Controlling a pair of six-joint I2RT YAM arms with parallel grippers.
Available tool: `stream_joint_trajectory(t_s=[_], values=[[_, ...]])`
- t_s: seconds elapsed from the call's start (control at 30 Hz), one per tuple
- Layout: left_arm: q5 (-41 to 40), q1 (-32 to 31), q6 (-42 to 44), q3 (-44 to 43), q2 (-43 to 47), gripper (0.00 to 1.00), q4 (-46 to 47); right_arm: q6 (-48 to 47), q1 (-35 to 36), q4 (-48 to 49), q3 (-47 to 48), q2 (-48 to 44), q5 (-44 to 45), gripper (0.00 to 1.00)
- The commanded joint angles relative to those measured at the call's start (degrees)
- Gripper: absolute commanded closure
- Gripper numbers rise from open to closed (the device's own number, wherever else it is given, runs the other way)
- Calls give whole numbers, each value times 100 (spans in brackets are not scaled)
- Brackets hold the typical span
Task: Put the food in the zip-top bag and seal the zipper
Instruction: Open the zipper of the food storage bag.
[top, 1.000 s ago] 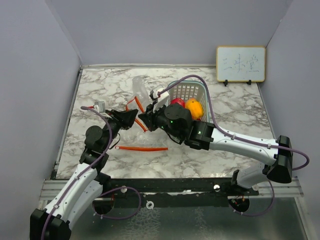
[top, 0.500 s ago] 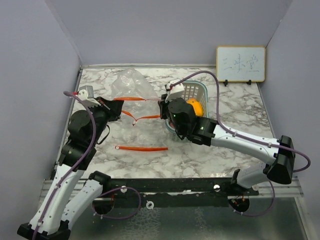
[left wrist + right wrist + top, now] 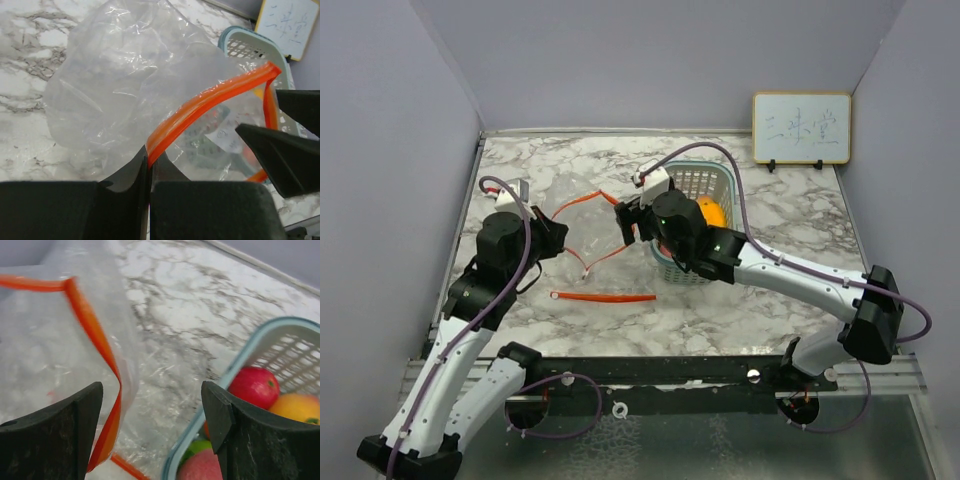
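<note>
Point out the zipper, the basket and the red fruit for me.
zipper [image 3: 210, 100], left wrist view, middle of the orange strip.
basket [image 3: 250, 351], right wrist view, teal rim.
red fruit [image 3: 255, 387], right wrist view, its centre.

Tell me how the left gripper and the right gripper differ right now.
The left gripper is shut, pinching the zipper of the zip-top bag; the right gripper is open, fingers wide apart, clamping nothing. The right gripper sits beside the basket holding the food; the left gripper is on the bag's far side from it. Both are black, two-fingered, at the bag's mouth.
</note>
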State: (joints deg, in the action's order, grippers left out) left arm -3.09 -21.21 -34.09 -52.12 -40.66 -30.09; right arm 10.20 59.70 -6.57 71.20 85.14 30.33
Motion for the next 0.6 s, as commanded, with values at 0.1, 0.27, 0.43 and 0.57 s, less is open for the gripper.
stream_joint_trajectory(t_s=[0.1, 0.27, 0.43, 0.57], values=[[-601, 34, -269, 452, -357, 100, 417, -558, 23, -476, 248, -505, -3648, 12], [-1124, 32, -361, 499, -809, 100, 318, -424, 24, -494, -64, -1170, -3443, 0], [-1714, 32, -545, 486, -957, 100, 138, -42, -66, -1516, 464, -1005, -1621, 0], [-1888, 34, -602, 342, -965, 100, 105, 512, -647, -2628, 1042, -445, -714, 0]])
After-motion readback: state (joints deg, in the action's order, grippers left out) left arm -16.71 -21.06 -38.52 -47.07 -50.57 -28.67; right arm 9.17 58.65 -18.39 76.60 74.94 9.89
